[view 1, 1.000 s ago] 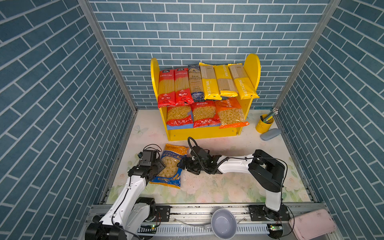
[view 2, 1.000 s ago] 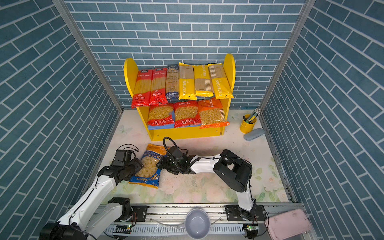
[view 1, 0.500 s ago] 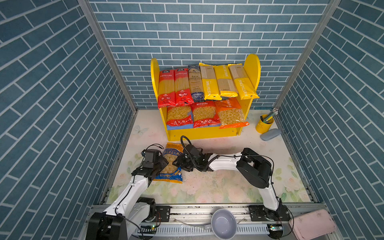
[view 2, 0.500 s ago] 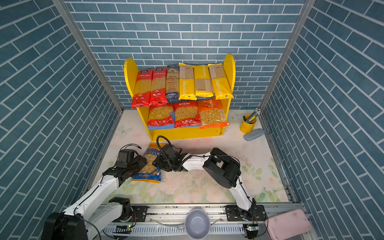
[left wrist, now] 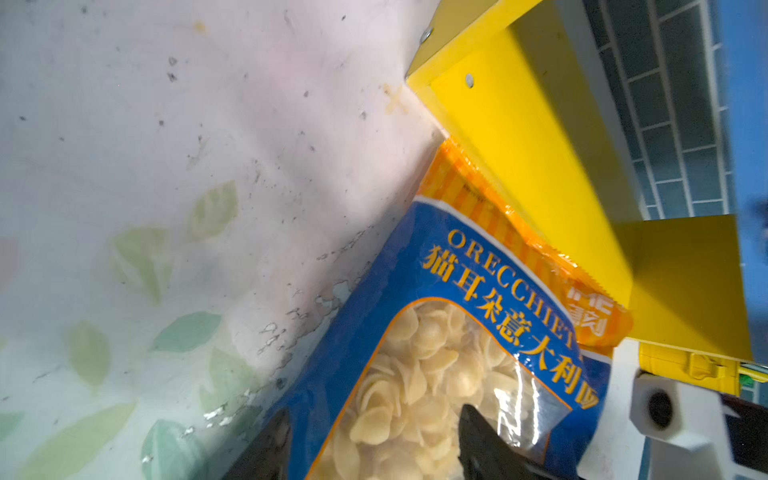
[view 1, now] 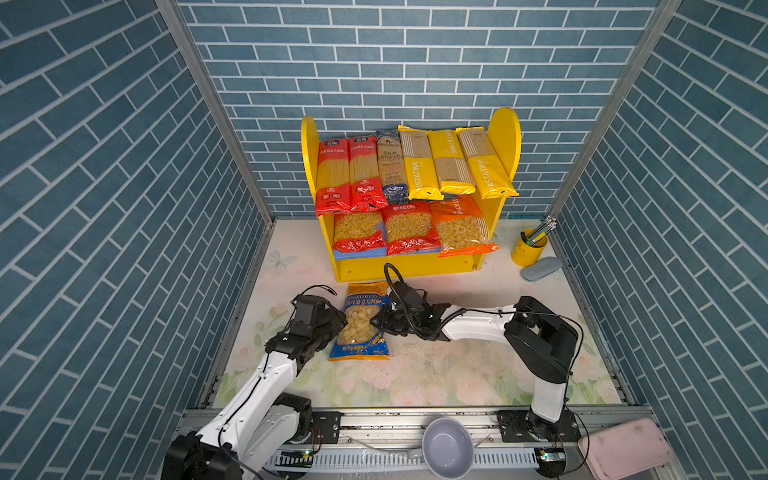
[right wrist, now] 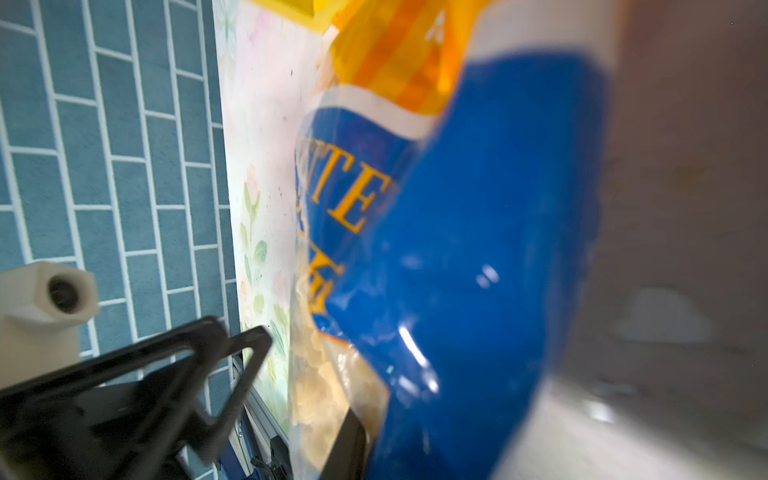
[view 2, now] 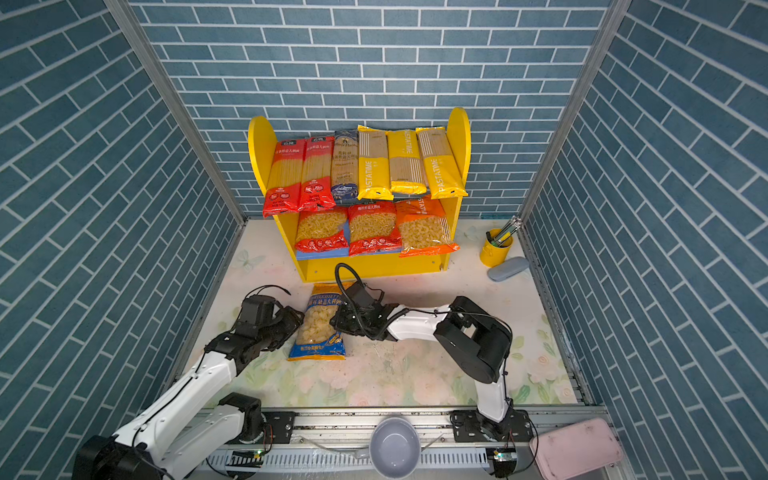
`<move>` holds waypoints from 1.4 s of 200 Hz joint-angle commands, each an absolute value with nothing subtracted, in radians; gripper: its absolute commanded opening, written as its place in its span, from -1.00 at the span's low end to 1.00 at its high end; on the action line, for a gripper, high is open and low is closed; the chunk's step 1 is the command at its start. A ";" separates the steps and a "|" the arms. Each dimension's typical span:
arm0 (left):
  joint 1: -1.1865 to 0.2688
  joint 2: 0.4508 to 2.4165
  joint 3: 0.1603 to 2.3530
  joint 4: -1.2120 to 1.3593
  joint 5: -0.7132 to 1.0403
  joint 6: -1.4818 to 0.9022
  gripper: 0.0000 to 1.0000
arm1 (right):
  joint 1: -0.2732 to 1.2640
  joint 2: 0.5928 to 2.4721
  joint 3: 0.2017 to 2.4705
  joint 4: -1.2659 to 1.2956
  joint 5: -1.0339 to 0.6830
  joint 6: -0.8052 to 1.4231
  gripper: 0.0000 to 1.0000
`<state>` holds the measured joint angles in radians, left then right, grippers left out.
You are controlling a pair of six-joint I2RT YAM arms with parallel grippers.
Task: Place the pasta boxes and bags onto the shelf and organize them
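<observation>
A: Where is the orecchiette bag (view 1: 360, 322) found?

B: Flat on the floral mat, its top edge touching the shelf (view 1: 409, 270) base strip. It is flanked by both grippers.

A: How is it held?

B: The left gripper (view 1: 337, 325) is spread across its edge. The right gripper (view 1: 377, 322) is pressed against the other edge; whether a grip is made cannot be told.

A: Advice?

B: The film should be pinched firmly, and the bag raised level before the crowded lower board is approached.

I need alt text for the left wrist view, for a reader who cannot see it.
A blue-orange orecchiette bag lies on the flowered table, its top edge against the yellow shelf. Two black fingertips of the left claw straddle its left edge.
</observation>
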<state>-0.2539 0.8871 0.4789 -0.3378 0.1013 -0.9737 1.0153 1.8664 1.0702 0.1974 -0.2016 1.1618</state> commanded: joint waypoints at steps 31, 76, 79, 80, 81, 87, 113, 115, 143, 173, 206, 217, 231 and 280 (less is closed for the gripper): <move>-0.235 0.828 0.486 -0.437 0.066 -0.909 0.32 | 0.869 1.762 0.968 0.403 -0.296 1.037 -0.84; -0.235 0.820 0.482 -0.449 0.071 -0.901 0.32 | 0.791 1.811 0.980 0.593 -0.379 1.094 -0.83; -0.235 0.819 0.484 -0.451 0.073 -0.900 0.31 | 0.789 1.813 0.980 0.602 -0.382 1.100 -0.83; -0.235 0.820 0.484 -0.451 0.074 -0.900 0.31 | 0.788 1.813 0.980 0.605 -0.383 1.101 -0.83; -0.235 0.820 0.484 -0.451 0.075 -0.900 0.31 | 0.787 1.814 0.980 0.608 -0.383 1.103 -0.83; -0.235 0.819 0.484 -0.452 0.076 -0.900 0.31 | 0.783 1.815 0.980 0.625 -0.389 1.108 -0.83; -0.235 0.816 0.481 -0.451 0.077 -0.898 0.31 | 0.770 1.804 0.990 0.637 -0.397 1.109 -0.84; -0.235 0.816 0.481 -0.451 0.077 -0.898 0.31 | 0.768 1.803 0.989 0.639 -0.397 1.112 -0.85; -0.235 0.825 0.483 -0.439 0.086 -0.898 0.31 | 0.746 1.760 0.968 0.666 -0.409 1.139 -0.85; -0.235 0.847 0.486 -0.415 0.093 -0.900 0.30 | 0.734 1.736 0.979 0.697 -0.432 1.138 -0.86; -0.235 0.862 0.488 -0.403 0.110 -0.901 0.28 | 0.727 1.767 0.989 0.805 -0.439 1.175 -0.87; -0.235 0.854 0.489 -0.412 0.109 -0.901 0.28 | 0.727 1.768 0.977 0.865 -0.439 1.200 -0.87; -0.235 0.839 0.489 -0.420 0.104 -0.899 0.28 | 0.724 1.763 0.965 0.903 -0.434 1.219 -0.87; -0.235 0.854 0.493 -0.402 0.113 -0.901 0.28 | 0.714 1.768 0.966 0.906 -0.416 1.218 -0.87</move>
